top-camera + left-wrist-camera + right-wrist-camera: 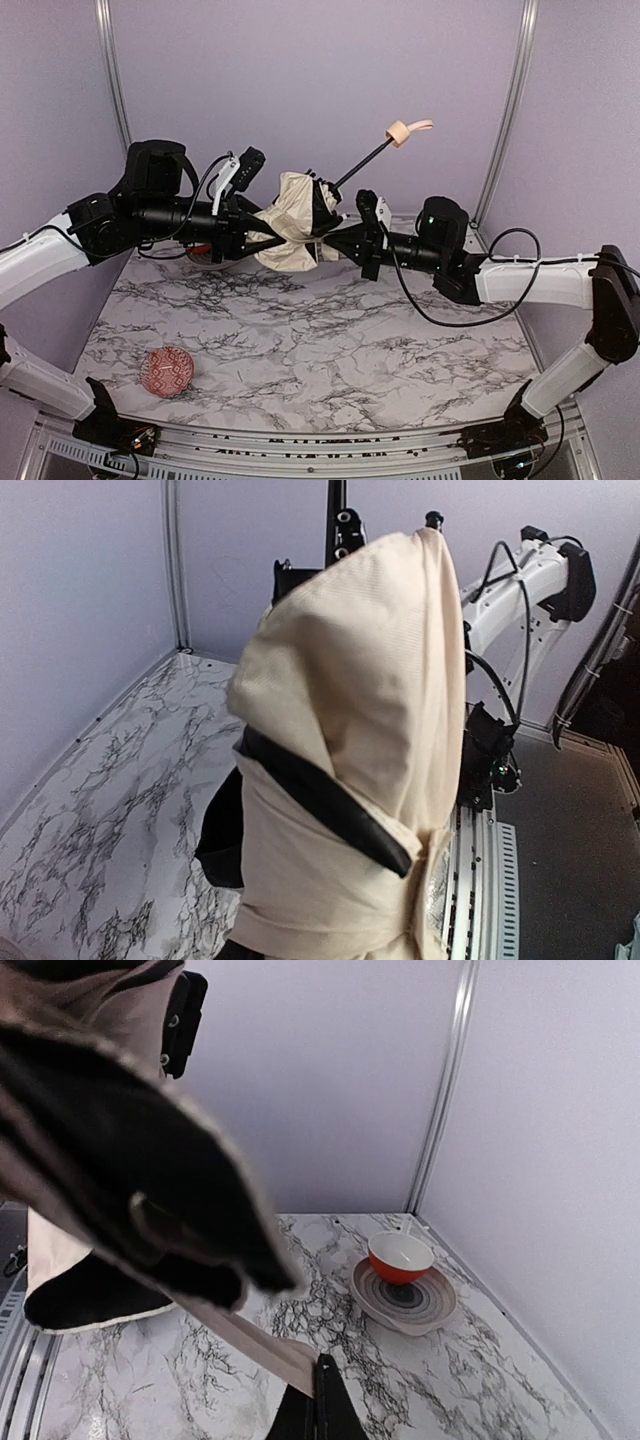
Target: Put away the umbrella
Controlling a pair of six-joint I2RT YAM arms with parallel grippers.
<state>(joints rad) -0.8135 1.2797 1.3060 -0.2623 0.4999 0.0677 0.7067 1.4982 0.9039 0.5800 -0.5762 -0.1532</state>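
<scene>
The umbrella (pixel 290 232) hangs in the air over the back of the table, a folded cream-beige bundle between both arms. Its thin black shaft (pixel 362 164) slants up to the right and ends in a pale tan handle (pixel 400 132). My left gripper (pixel 250 228) clasps the bundle from the left. In the left wrist view the umbrella (pixel 350 730) fills the frame, a black strap (pixel 320 795) crosses it, and my fingers are hidden beneath. My right gripper (pixel 335 238) is shut, pinching a beige strip (pixel 250 1345) of the strap at its fingertips (pixel 325 1392).
A red patterned bowl (pixel 168 372) lies near the front left of the marble table (pixel 330 350). An orange bowl (pixel 400 1257) sits on a grey ringed plate (pixel 415 1305) at the back, near the corner post (pixel 440 1090). Purple walls enclose the table.
</scene>
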